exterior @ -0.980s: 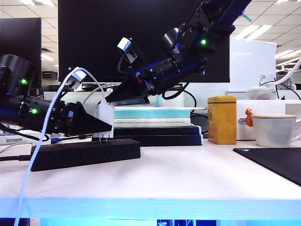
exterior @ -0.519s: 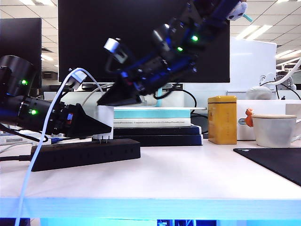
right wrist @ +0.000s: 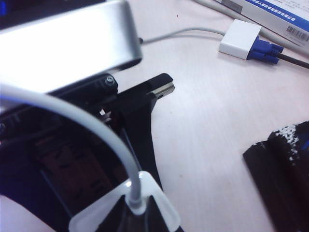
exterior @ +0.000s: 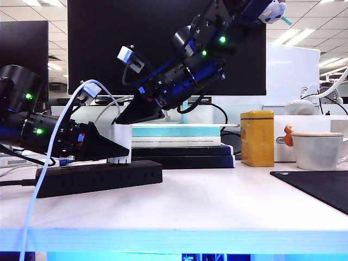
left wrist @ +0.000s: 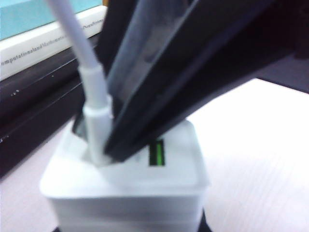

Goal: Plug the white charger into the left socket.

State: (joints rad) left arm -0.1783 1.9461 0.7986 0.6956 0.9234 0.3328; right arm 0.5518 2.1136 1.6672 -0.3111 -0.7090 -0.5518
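Exterior view: white surface (exterior: pixel 217 201) carries the long black power strip (exterior: pixel 98 176) at left, with a book stack (exterior: pixel 179 145) behind it and a yellow tin (exterior: pixel 256 137) and white cup (exterior: pixel 318 149) further right. White charger (exterior: pixel 119 143) is seated upright on the strip, over the socket (exterior: pixel 120 166) near its right end, prongs no longer visible. Left gripper (exterior: pixel 117 145) is level at the charger's left side, jaws part open and clamped on the charger body. Right gripper (exterior: pixel 128 117) is angled down just above the charger; jaws are nearly closed. White cable (left wrist: pixel 84 58) exits the charger top beside the jaws. White adapter with blue plug (right wrist: pixel 247 42) is seen lying apart.
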